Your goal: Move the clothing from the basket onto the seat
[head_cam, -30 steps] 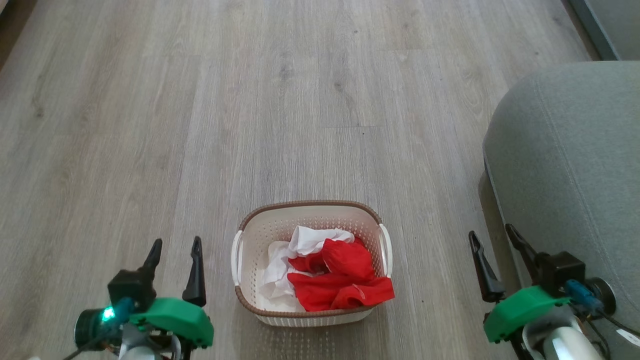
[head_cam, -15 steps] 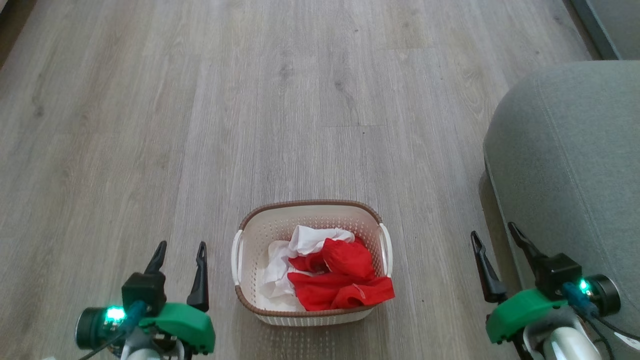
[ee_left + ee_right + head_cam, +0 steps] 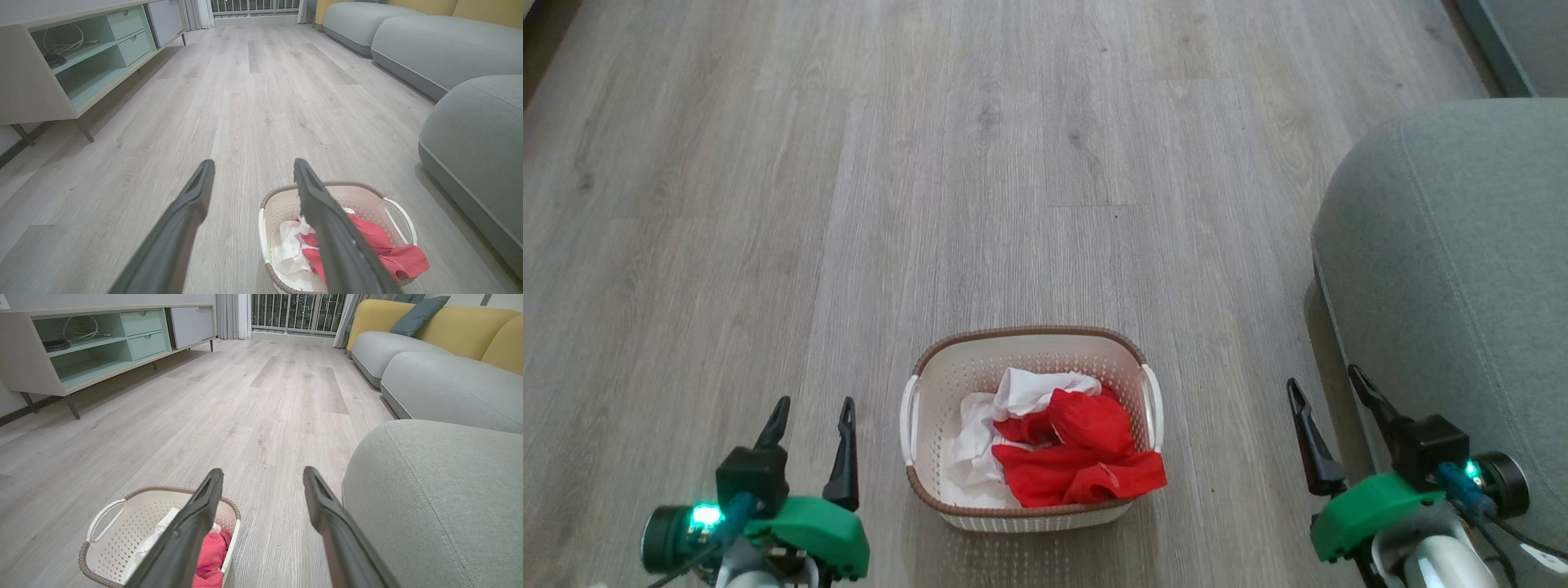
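Note:
A cream perforated basket with a brown rim stands on the wood floor, bottom centre of the head view. Inside lies the clothing: bright red garments over a white one. One red piece hangs over the basket's near right rim. The grey-green seat rises at the right. My left gripper hovers open left of the basket, nothing between its fingers. Beside the seat's edge, right of the basket, my right gripper is open and empty too. The wrist views show the basket and the seat.
A low cabinet with open shelves and drawers lines the left wall. More grey sofa cushions with yellow backs stand beyond the seat. Bare wood floor stretches ahead of the basket.
The left gripper has dropped back slightly toward the view's bottom edge. The right gripper has barely shifted. The basket and clothing have not moved.

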### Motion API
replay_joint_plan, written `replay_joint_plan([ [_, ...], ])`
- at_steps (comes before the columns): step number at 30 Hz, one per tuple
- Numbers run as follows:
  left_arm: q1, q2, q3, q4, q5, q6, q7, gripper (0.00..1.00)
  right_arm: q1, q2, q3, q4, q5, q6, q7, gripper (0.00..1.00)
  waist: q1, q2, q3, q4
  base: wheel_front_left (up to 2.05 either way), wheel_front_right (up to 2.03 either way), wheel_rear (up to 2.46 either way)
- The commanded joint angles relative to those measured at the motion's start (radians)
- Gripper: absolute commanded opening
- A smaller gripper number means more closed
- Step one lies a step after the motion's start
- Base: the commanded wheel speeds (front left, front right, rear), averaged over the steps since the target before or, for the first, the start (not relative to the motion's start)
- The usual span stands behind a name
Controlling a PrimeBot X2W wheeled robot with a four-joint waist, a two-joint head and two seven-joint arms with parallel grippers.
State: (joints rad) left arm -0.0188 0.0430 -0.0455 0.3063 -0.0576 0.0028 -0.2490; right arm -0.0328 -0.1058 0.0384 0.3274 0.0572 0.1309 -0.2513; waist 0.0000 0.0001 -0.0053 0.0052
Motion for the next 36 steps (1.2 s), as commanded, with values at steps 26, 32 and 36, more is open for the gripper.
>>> replay_joint_plan([
  [26,-0.474,0.007,-0.126,0.085,-0.015,-0.072,-0.013,1.00,-0.343,0.040,-0.056,-0.144,0.021,0.000,-0.010,1.00,0.0000,-0.0001,0.582,-0.111,0.00,0.00,0.00],
  [32,-0.649,0.011,-0.191,0.262,0.053,-0.080,-0.013,1.00,-0.397,0.047,-0.055,-0.176,0.027,0.000,-0.010,1.00,0.0000,-0.0001,0.695,-0.151,0.00,0.00,0.00],
  [36,-0.754,0.010,-0.218,0.390,0.075,-0.065,-0.013,1.00,-0.417,0.051,-0.049,-0.187,0.036,0.000,-0.010,1.00,0.0000,-0.0001,0.752,-0.169,0.00,0.00,0.00],
])
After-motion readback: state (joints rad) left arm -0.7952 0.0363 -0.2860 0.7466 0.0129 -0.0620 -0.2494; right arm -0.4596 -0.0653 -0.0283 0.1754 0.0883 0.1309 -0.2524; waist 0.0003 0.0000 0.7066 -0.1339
